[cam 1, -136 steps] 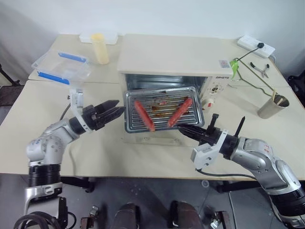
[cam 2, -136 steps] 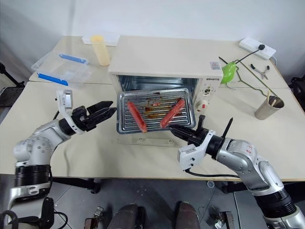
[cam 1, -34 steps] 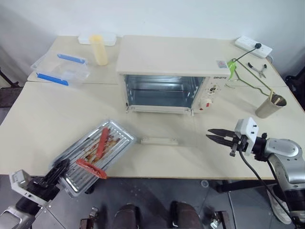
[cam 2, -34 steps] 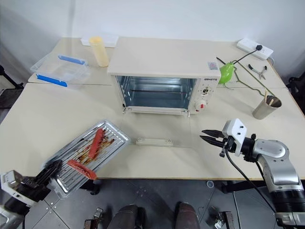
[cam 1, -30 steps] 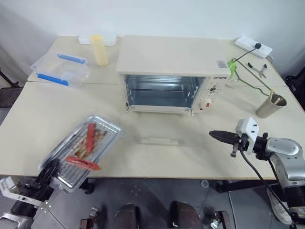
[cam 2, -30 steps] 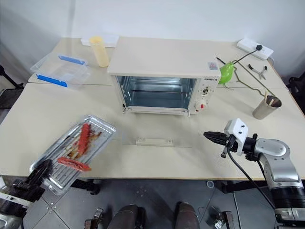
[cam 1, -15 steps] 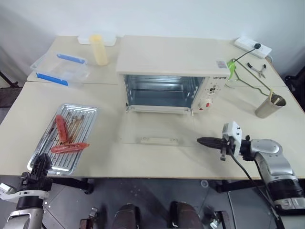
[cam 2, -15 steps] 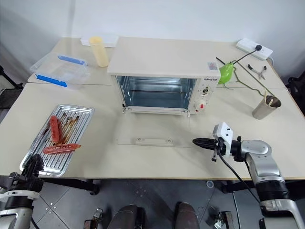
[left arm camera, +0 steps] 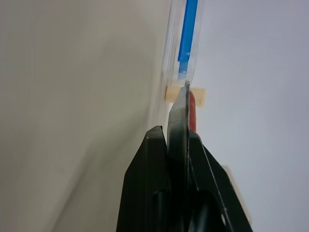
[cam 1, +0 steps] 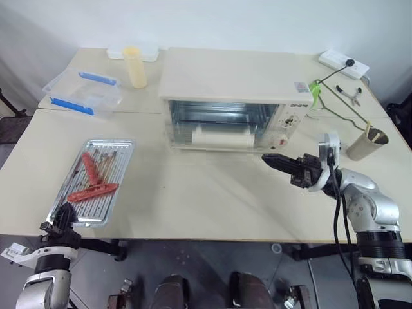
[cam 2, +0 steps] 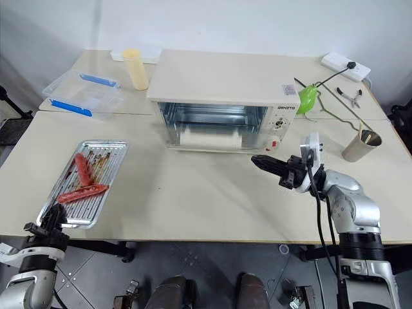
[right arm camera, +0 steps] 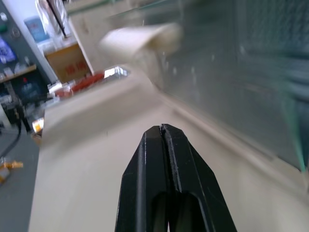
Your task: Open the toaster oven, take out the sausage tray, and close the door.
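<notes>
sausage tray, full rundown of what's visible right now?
The sausage tray is a shallow rectangular pan of shiny silver metal with a ribbed wire rack inside. It holds two red sausages and brown grease marks. It is held up above the table near the front left edge, out of the toaster oven. The left pincer, shut on its near edge, is all that touches it.

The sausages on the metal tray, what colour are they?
Red sausages, clearest in the right eye view, on the silver tray.
</notes>
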